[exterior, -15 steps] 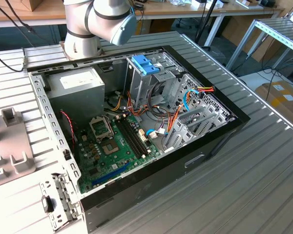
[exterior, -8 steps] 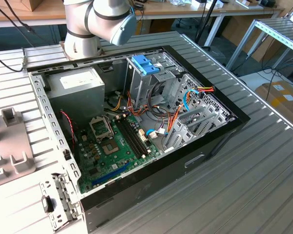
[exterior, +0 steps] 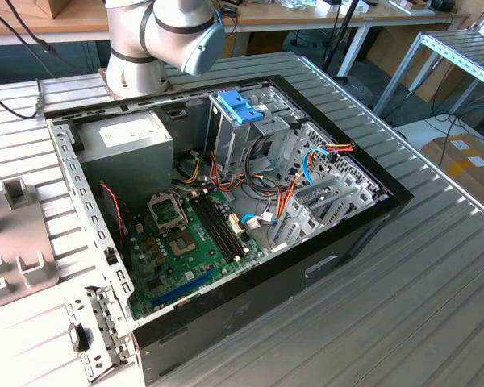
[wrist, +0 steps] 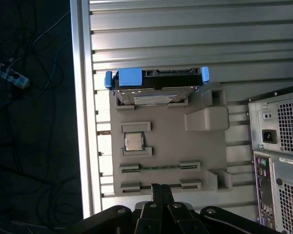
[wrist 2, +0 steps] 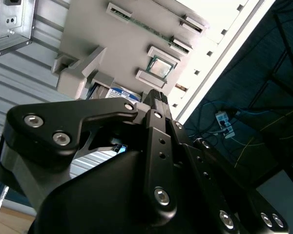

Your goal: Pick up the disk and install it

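**A:** Where is the disk, and which way does it point?

**B:** The disk (wrist: 156, 90) sits in a slot at one end of a grey holder (wrist: 205, 146), close to an edge of the ribbed tabletop (wrist: 161, 39). Its long axis runs along the ribs and square to that edge. Its broad blue tab (wrist: 129, 77) is at the end nearest the edge. I cannot tell whether it stands upright or leans.

**A:** And the hand?

**B:** The hand (wrist: 161, 189) has its fingers pressed together and pinches nothing. It hangs over the holder's opposite end, well apart from the disk.

**A:** What else is in the holder?

**B:** A processor chip (wrist: 134, 142) lies in a recess. Two memory sticks (wrist: 158, 166) lie in slots parallel to the disk. All three lie low, between the hand and the disk.

**A:** What stands around it?

**B:** At the exterior view's left is the holder. Next comes the open computer case (exterior: 331, 266), which holds a grey power supply (exterior: 129, 149) and a green motherboard (exterior: 185, 250). Further right is a drive cage (exterior: 262, 141) topped by a pale blue latch (exterior: 239, 105). The arm (exterior: 161, 36) rises behind the case. In the first wrist view, the case's rear panel stands near the holder.
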Controlling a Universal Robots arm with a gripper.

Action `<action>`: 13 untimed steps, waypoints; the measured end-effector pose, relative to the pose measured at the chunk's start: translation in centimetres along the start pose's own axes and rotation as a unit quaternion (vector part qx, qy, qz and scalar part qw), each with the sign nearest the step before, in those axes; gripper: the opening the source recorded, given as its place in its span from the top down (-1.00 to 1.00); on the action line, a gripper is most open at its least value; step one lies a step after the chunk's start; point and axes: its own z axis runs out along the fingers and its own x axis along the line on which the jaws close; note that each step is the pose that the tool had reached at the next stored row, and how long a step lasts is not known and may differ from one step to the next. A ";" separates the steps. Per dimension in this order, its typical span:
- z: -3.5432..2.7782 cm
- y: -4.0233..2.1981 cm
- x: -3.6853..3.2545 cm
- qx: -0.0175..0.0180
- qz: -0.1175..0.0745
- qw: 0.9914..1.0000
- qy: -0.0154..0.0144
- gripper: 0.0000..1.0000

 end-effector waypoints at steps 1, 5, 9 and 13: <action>0.00 0.00 0.06 0.000 0.000 1.000 0.000 0.79; -0.01 -0.03 0.42 0.000 0.000 1.000 0.000 0.79; -0.02 -0.05 0.67 0.000 0.000 1.000 0.000 0.79; -0.03 -0.07 0.93 0.000 0.000 1.000 0.000 0.79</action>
